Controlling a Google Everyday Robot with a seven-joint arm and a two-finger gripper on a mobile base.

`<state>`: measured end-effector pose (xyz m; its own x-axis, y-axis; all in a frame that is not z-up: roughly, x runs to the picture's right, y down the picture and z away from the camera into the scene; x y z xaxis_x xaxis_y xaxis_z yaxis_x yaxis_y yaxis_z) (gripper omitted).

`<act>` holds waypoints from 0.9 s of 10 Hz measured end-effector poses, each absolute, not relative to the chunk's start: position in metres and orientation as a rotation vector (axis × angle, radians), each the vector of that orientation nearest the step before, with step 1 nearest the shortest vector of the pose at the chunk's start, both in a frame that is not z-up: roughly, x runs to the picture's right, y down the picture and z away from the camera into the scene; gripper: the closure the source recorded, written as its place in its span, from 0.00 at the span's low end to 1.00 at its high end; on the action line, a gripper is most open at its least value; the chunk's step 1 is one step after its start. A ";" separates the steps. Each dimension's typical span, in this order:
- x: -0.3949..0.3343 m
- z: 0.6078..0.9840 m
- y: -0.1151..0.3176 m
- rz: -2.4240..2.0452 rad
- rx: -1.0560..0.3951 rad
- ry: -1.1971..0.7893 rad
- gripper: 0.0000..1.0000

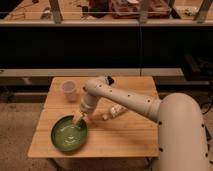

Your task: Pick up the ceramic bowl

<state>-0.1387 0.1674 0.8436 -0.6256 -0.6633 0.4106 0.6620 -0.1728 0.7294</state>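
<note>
The bowl sits on the worktop. My end effector is down at the bowl's far right rim, seemingly touching it; whether it is clenched on the rim I cannot tell. Behind the bowl stands a pale cup. To the bowl's right lies a small whitish object.

1. 1x wide, shallow, round glossy green ceramic bowl.
2. 1x small translucent whitish cup.
3. 1x light wooden table.
4. 1x white robot arm with 1x gripper, which sits at the bowl's far right rim.
5. 1x small pale oblong item on the table below the arm; can't tell what it is.
6. 1x small dark object at the table's back edge.
</note>
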 end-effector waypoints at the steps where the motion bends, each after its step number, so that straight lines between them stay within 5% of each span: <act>1: -0.142 0.844 0.169 -1.907 0.002 -1.202 0.36; 5: -0.151 0.844 0.173 -1.919 0.012 -1.256 0.37; 9: -0.152 0.840 0.169 -1.918 -0.020 -1.263 0.72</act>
<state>-0.1525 0.1694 0.8403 -0.6637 -0.6169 0.4231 0.6325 -0.1609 0.7576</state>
